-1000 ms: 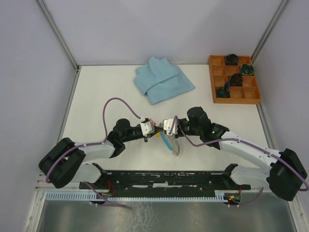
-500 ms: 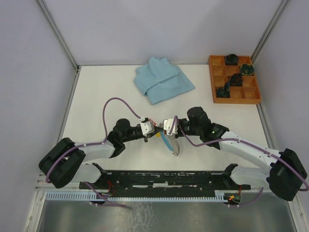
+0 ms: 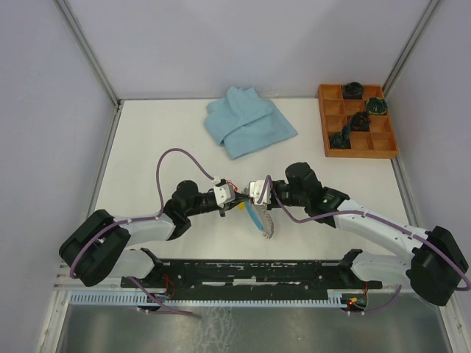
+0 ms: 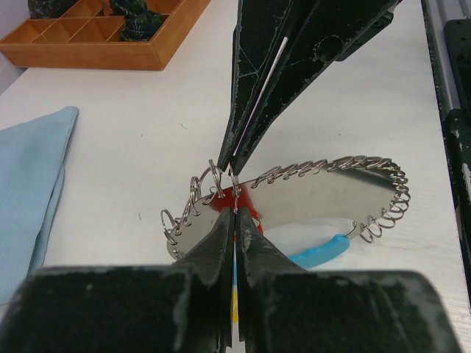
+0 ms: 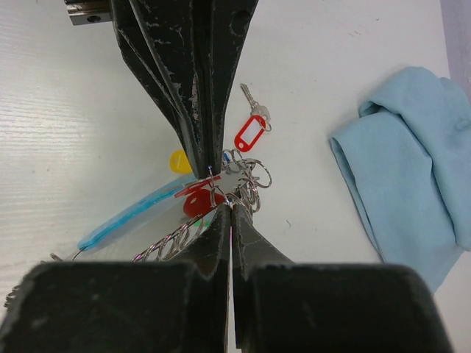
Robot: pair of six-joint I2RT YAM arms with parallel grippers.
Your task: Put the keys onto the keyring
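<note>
The keyring (image 4: 324, 173), a grey coil loop with a light-blue segment (image 4: 324, 252), is held up at one end between both grippers. My left gripper (image 4: 234, 212) is shut on its coiled edge, right by a red tag (image 4: 249, 206). My right gripper (image 5: 229, 207) comes from the opposite side and is shut on the small rings of the same edge, tip to tip with the left. In the top view they meet at the keyring (image 3: 263, 223). One of the keys (image 5: 250, 134), with a red tag, lies on the table beyond. A yellow tag (image 5: 179, 160) shows beside the left fingers.
A folded light-blue cloth (image 3: 246, 125) lies at the back centre. A wooden compartment tray (image 3: 358, 154) with dark objects stands at the back right. A black rail (image 3: 250, 272) runs along the near edge between the arm bases.
</note>
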